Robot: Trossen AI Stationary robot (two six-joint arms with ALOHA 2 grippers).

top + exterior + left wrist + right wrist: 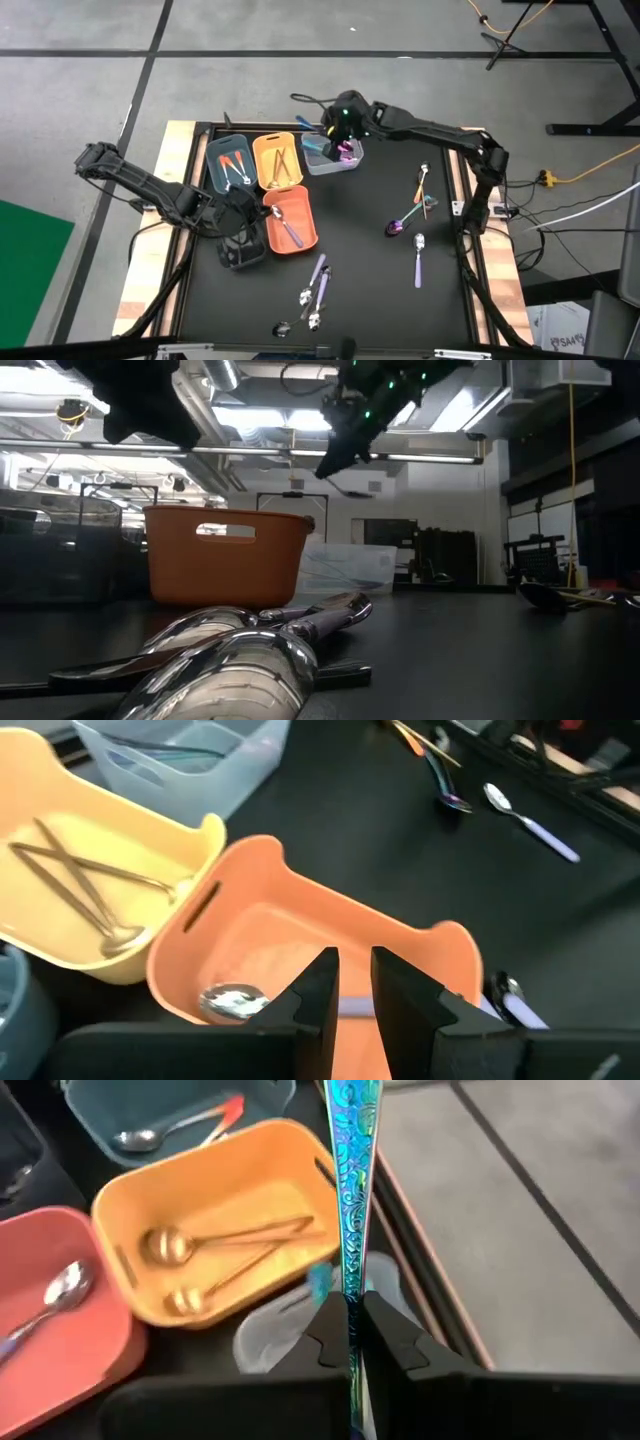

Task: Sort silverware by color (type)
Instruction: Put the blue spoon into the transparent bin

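Right gripper (350,1342): fingers clamped on the handle of a teal iridescent utensil (352,1190), which stands out long and straight from between the fingertips; held above the clear bin (332,156) at the far middle of the table. Right arm: stretched from its base at the table's right edge across to the far row of bins, elbow raised. Left gripper (353,988): fingers parted by a narrow gap, nothing seen between them; poised over the left edge of the orange bin (291,219). Left arm: reaching in from the table's left edge, forearm angled toward the centre. Orange bin: one silver spoon with lilac handle (288,230). Yellow bin (279,160): three gold pieces crossed (215,1255). Blue-grey bin (230,162): silver spoon with orange-red handle (175,1128), among others. Clear bin: teal and purple pieces, count cannot be told. Loose silverware on the black table (370,270): a cluster of lilac-handled pieces (315,290) near the front middle; a lilac-handled spoon (419,260) and a dark purple spoon (400,225) toward the right; at least two further pieces (423,185) beyond them.
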